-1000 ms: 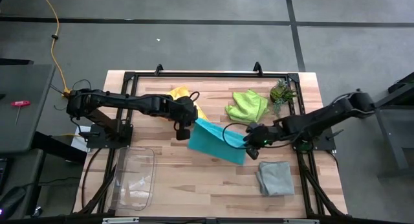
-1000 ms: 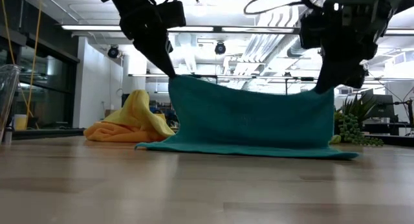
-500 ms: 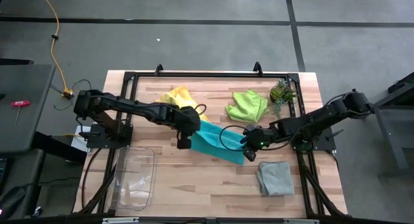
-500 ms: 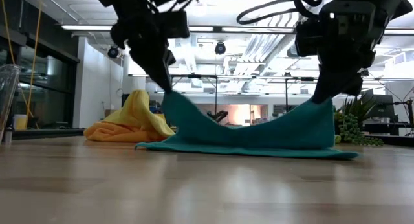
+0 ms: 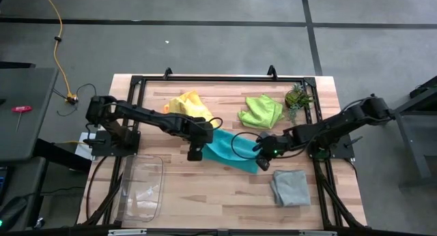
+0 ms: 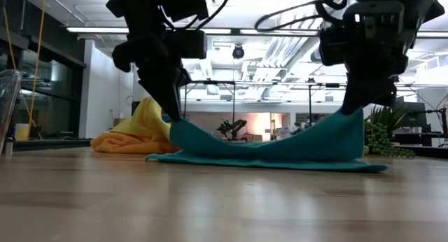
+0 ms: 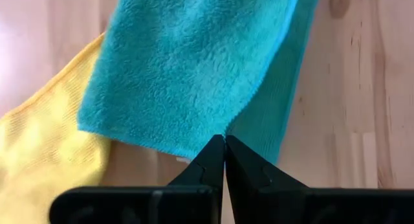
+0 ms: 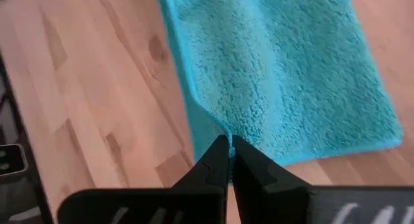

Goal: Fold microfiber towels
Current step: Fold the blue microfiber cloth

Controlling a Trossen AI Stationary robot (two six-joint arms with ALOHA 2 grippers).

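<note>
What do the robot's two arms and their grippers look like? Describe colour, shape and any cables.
Both arms are black and jointed, built of slim tubular links. Loose black cables loop beside the left gripper and the right gripper. Each gripper ends in two dark, tapering, wedge-shaped fingers. Pale markings can be made out on the right gripper.

One camera looks straight down, one level across the table (image 5: 225,195), two wrist cameras close above the teal towel (image 7: 187,68).
</note>
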